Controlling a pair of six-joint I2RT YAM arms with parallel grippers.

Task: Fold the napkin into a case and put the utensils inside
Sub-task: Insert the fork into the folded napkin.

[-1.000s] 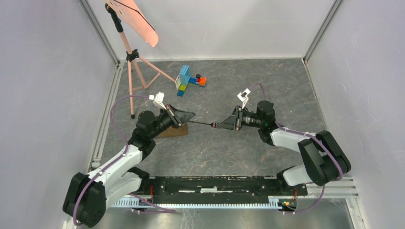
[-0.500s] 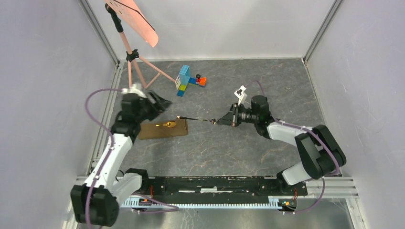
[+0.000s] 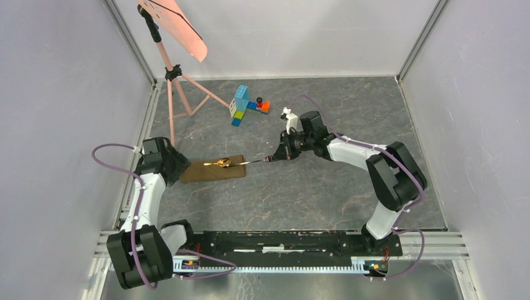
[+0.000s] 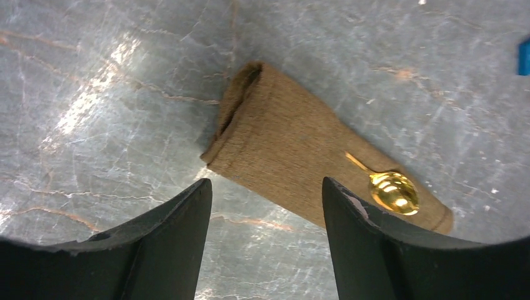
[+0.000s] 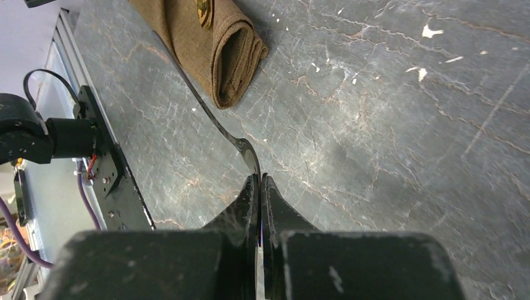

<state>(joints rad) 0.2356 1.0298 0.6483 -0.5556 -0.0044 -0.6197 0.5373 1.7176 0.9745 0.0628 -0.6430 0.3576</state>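
The table (image 3: pixel 312 194) is a dark grey slab with pale, marble-like veins and a faint sheen. On its left half lies the napkin (image 3: pixel 212 170), a coarse brown woven cloth already folded into a long, flat sleeve; its layered, rounded end faces the right arm. The folding therefore looks done, while loading the case seems barely begun. The left gripper (image 4: pixel 265 184) hangs near the napkin's left end with its black fingers spread wide apart and nothing between them. The right gripper (image 5: pixel 259 181) has its jaws pressed together on one end of the fork (image 5: pixel 212 111), a thin, dark, gently curved strip of metal. The fork reaches from the fingertips toward the napkin's right end, and whether its tip has entered the fold cannot be told. Smallest is the spoon (image 4: pixel 392 190), polished gold with an oval bowl and a needle-thin handle. It rests on top of the cloth near the right end rather than inside it. By this showing, both utensils have yet to be slid in.
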